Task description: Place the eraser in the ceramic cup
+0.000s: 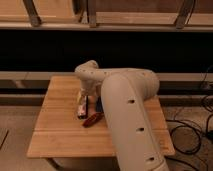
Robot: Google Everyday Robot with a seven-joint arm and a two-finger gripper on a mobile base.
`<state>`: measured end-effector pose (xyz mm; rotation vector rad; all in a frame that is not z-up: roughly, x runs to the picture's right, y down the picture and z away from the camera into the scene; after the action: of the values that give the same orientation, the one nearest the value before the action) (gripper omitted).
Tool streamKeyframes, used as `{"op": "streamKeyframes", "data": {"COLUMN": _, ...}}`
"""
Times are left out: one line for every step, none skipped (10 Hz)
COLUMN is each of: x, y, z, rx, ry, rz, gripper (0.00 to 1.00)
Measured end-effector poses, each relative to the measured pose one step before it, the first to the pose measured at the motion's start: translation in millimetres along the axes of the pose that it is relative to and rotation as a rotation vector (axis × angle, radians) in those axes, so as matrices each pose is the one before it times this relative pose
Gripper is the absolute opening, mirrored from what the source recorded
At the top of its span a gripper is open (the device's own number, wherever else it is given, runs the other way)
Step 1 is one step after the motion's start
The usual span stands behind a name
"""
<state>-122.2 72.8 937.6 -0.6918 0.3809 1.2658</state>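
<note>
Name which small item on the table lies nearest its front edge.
The dark red-brown elongated object, lying closer to the front than the white eraser by the gripper.

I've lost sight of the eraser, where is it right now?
In the camera view the eraser is near the middle of the wooden table, directly below the gripper, with the dark red-brown object just right of its lower end.

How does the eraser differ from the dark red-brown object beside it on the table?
The eraser is pale with a dark end; the red-brown object is dark all over. The eraser lies just under the gripper; the red-brown object lies beside it, nearer the camera. Both are small and elongated.
</note>
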Motion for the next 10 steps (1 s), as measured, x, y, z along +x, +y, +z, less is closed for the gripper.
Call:
{"op": "streamKeyframes", "data": {"x": -4.81, "y": 7.73, "z": -3.47, "rx": -0.01385, "ry": -0.00754, "rz": -0.01752, "gripper": 0.65}}
{"op": "streamKeyframes", "data": {"x": -3.55, "y": 5.09, "z": -2.39, "rx": -0.01117, "ry": -0.00581, "rz": -0.01176, "gripper": 0.65}}
{"op": "streamKeyframes", "data": {"x": -1.78, "y": 5.37, "z": 0.73, "rx": -0.01700, "ry": 0.00226, "rz": -0.00975, "gripper": 0.65}}
{"op": "streamKeyframes", "data": {"x": 1.16, "y": 3.56, "z": 3.78, "rx": -0.01573, "ry": 0.01058, "rz": -0.00273, "gripper": 0.65}}
{"op": "streamKeyframes", "data": {"x": 1.80, "y": 1.30, "z": 4.18, "rx": -0.01061, "ry": 0.01085, "rz": 0.00118, "gripper": 0.65}}
{"op": "streamKeyframes", "data": {"x": 2.14, "y": -0.46, "z": 5.79, "rx": -0.01308, "ry": 0.01291, "rz": 0.00679, "gripper": 0.65}}
{"op": "streamKeyframes", "data": {"x": 0.58, "y": -1.28, "z": 7.04, "rx": -0.01955, "ry": 0.00972, "rz": 0.01235, "gripper": 0.65}}
{"op": "streamKeyframes", "data": {"x": -3.13, "y": 0.19, "z": 3.27, "rx": -0.01779, "ry": 0.00112, "rz": 0.00367, "gripper": 0.64}}
{"op": "streamKeyframes", "data": {"x": -5.80, "y": 3.64, "z": 3.50, "rx": -0.01845, "ry": -0.00260, "rz": -0.01387, "gripper": 0.59}}
{"op": "streamKeyframes", "data": {"x": -6.63, "y": 6.53, "z": 2.23, "rx": -0.01007, "ry": -0.00147, "rz": -0.04273, "gripper": 0.47}}
